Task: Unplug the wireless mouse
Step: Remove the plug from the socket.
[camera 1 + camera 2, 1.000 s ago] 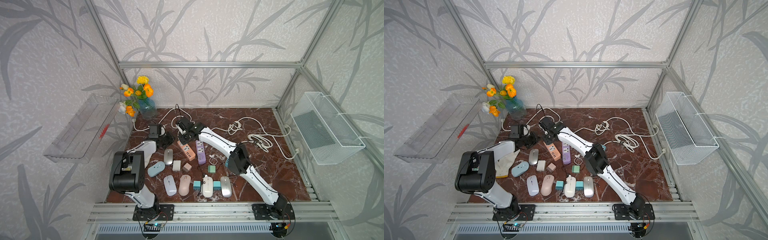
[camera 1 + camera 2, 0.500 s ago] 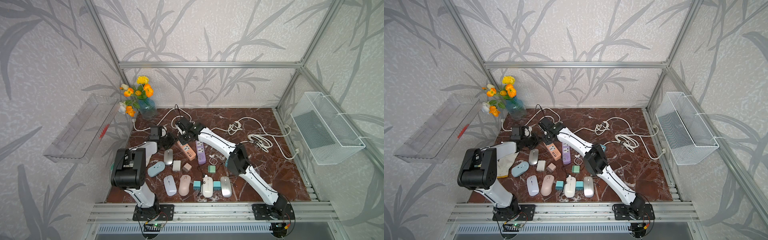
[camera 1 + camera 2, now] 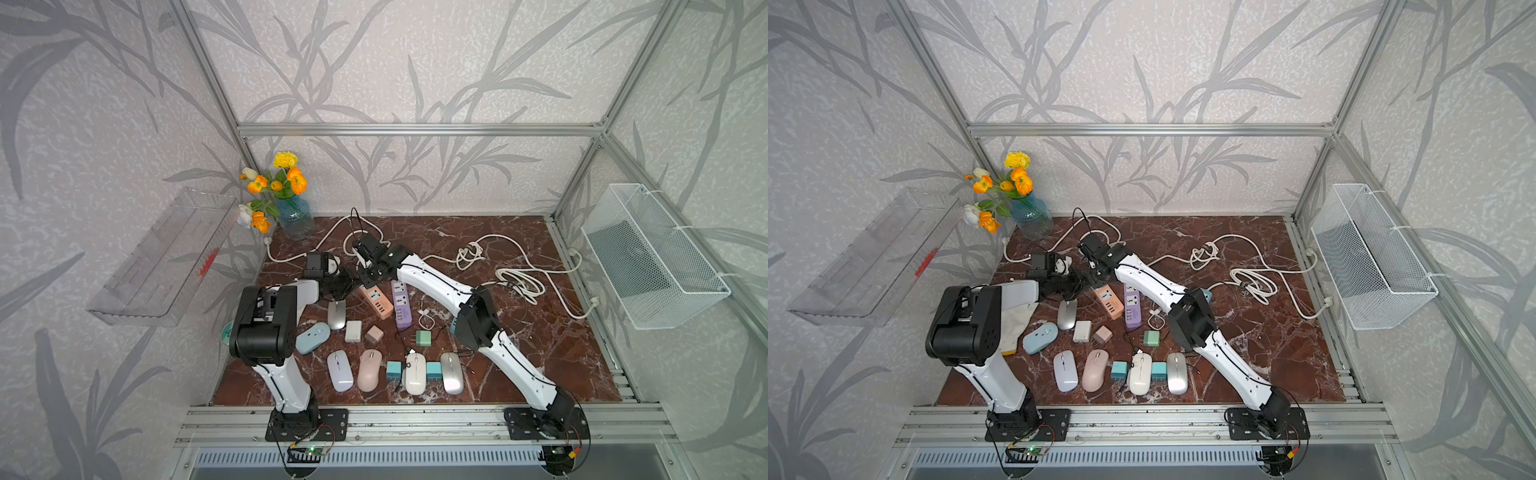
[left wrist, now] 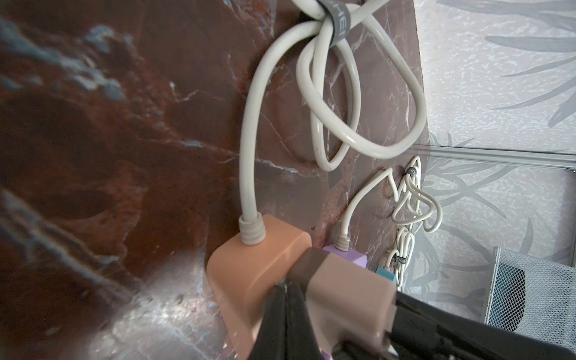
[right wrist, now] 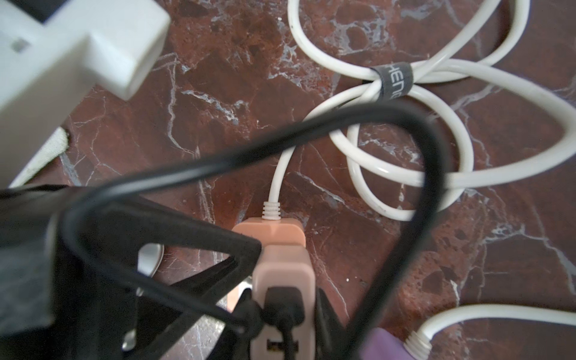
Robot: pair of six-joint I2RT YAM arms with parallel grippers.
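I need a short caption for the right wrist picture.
Right gripper clamps the pink charger seated in the orange power strip; the shut left gripper rests against it.

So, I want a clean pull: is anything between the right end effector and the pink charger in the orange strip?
Nothing visible: the right end effector has its jaws against both sides of the pink charger. A black cable loops in front of the wrist camera, not between them.
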